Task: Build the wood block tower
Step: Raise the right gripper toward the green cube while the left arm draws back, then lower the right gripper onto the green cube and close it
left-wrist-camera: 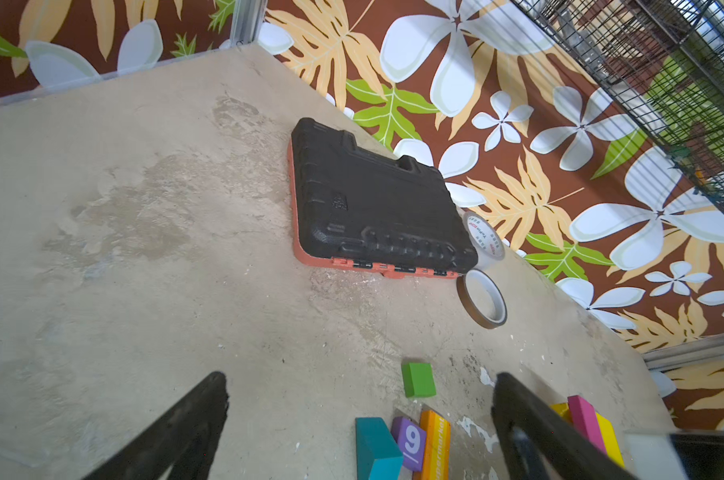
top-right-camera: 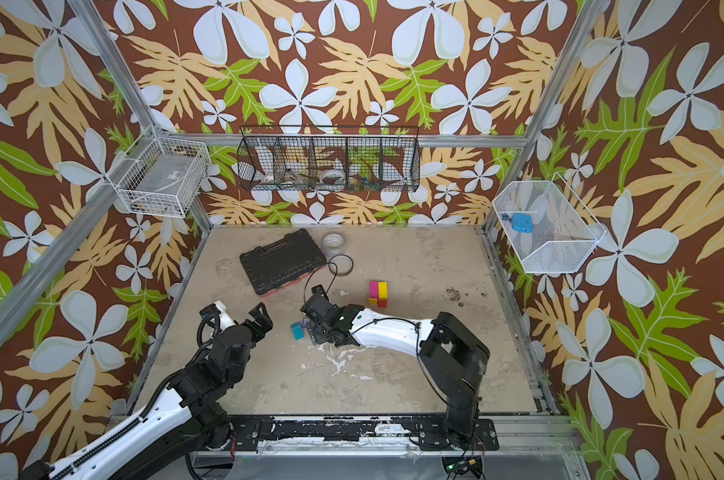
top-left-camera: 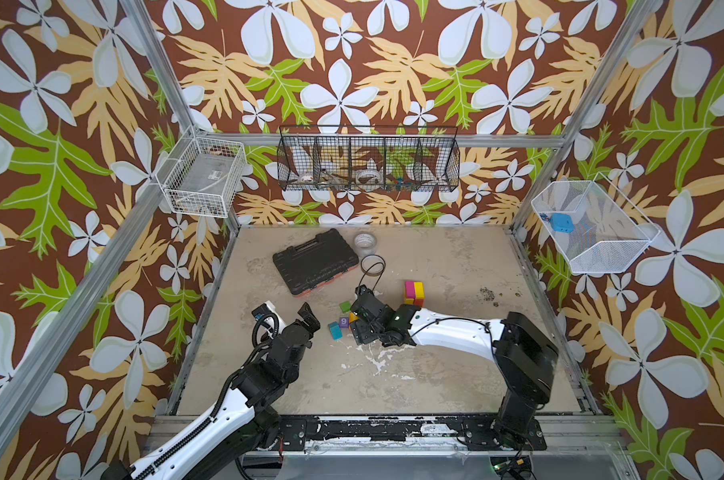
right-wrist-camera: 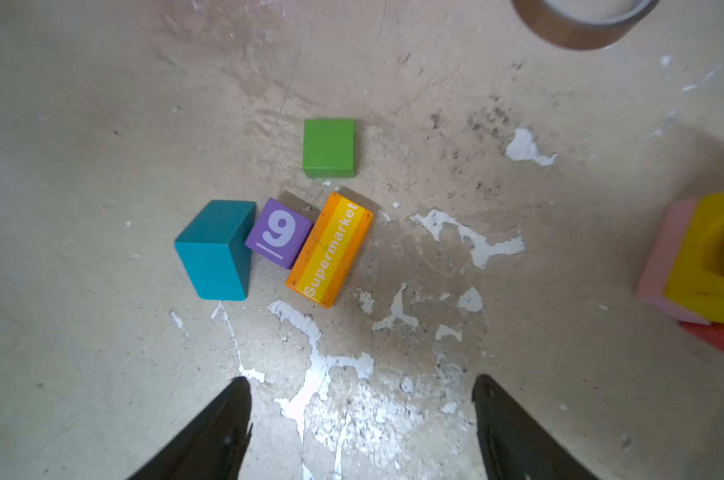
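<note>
**Both pincers released over four loose blocks, tower about half built**

Nearest the lens in both top views, the left arm (top-left-camera: 227, 411) comes in from 7 o'clock of the table (top-left-camera: 435, 374). The left gripper (left-wrist-camera: 360, 386) hangs released, fingers spread wide with nothing between them, just at 9 o'clock of the loose blocks. The right gripper (right-wrist-camera: 362, 384) reaches in from 3 o'clock and hovers over that same group, also spread and grasping nothing.

Four wood blocks lie flat near the table's middle. The purple "9" cube (right-wrist-camera: 279, 232) touches the teal block (right-wrist-camera: 214, 253) at its 8 o'clock side and the orange "Supermarket" block (right-wrist-camera: 331, 249) at its 3 o'clock side. The green cube (right-wrist-camera: 329, 147) sits apart at 12 o'clock of them.

The tower (top-left-camera: 414, 293) stands toward 2 o'clock from the group, close beside the right forearm. It shows two layers, magenta and yellow on top and red below, and the right wrist view adds a pink piece beside a yellow one. How many blocks it counts I cannot tell.

As I judge it, the base is done and all four loose pieces are left to stack. The black tool case (top-left-camera: 315, 262) at 11 o'clock and the clear tape roll (top-left-camera: 365, 243) at 12 play no part
</note>
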`<state>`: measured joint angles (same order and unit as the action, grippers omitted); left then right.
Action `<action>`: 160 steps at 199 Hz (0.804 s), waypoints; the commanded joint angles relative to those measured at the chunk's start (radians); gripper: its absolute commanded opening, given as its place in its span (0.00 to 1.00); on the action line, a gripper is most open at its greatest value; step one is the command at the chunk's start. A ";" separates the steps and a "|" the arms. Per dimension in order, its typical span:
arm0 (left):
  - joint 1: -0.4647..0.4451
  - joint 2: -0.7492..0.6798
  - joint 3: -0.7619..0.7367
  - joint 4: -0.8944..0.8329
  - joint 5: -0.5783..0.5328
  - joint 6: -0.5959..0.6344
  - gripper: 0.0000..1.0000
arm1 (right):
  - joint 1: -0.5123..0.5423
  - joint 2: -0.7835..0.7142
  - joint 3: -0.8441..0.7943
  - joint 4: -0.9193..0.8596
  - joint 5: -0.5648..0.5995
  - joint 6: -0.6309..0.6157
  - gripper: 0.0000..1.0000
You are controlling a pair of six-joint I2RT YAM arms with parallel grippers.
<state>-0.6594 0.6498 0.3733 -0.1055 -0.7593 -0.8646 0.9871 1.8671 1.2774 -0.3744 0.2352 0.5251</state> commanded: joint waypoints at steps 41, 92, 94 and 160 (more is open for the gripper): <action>0.001 -0.012 0.003 0.109 -0.057 0.045 1.00 | 0.001 0.132 0.108 -0.101 0.014 -0.009 0.79; 0.001 -0.004 0.009 0.115 -0.071 0.056 1.00 | 0.002 0.226 0.216 -0.135 -0.030 -0.028 0.78; 0.002 -0.002 0.009 0.115 -0.071 0.056 1.00 | 0.001 0.231 0.219 -0.136 -0.030 -0.028 0.78; 0.002 0.019 0.018 0.120 -0.064 0.061 1.00 | -0.015 0.253 0.231 -0.178 0.036 -0.015 0.69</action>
<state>-0.6582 0.6662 0.3809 -0.0040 -0.8070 -0.8101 0.9852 2.1319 1.5269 -0.5144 0.2287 0.4984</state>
